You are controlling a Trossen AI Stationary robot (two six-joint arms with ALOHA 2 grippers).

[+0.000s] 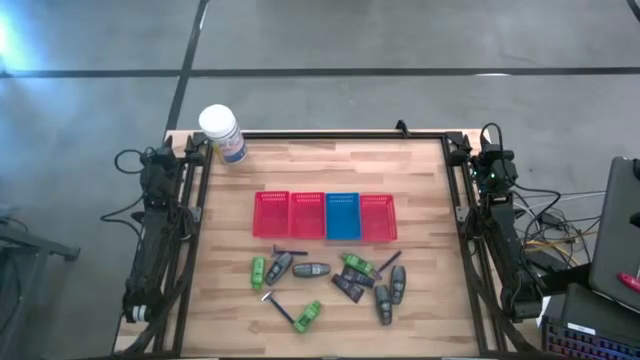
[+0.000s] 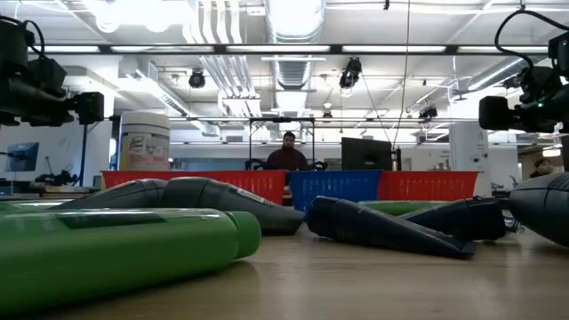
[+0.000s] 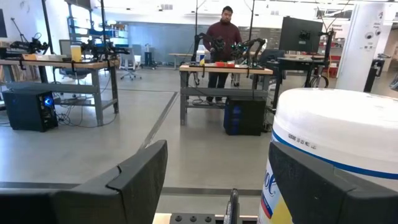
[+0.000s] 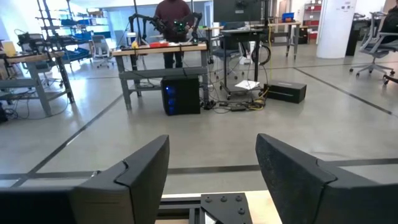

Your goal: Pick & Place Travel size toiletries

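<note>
The toiletries lie loose on the near half of the table in the high view: green bottles [image 1: 258, 270] [image 1: 308, 315] [image 1: 355, 263], grey oval bottles [image 1: 311, 269] [image 1: 398, 283], dark tubes [image 1: 348, 285] and thin razors [image 1: 278, 305]. In the low view a green bottle [image 2: 116, 249] and grey bottles [image 2: 222, 203] lie on their sides. My left gripper [image 3: 217, 186] [image 1: 197, 148] is open at the far left corner. My right gripper [image 4: 211, 180] [image 1: 455, 148] is open at the far right corner. Both are far from the toiletries and point past the far edge.
A row of mesh baskets, red [image 1: 271, 215], red [image 1: 307, 215], blue [image 1: 342, 216] and red [image 1: 378, 217], stands mid-table. A large white lidded jar [image 1: 220, 130] [image 3: 336, 143] stands close beside my left gripper. A person [image 3: 224, 37] stands at a bench beyond the table.
</note>
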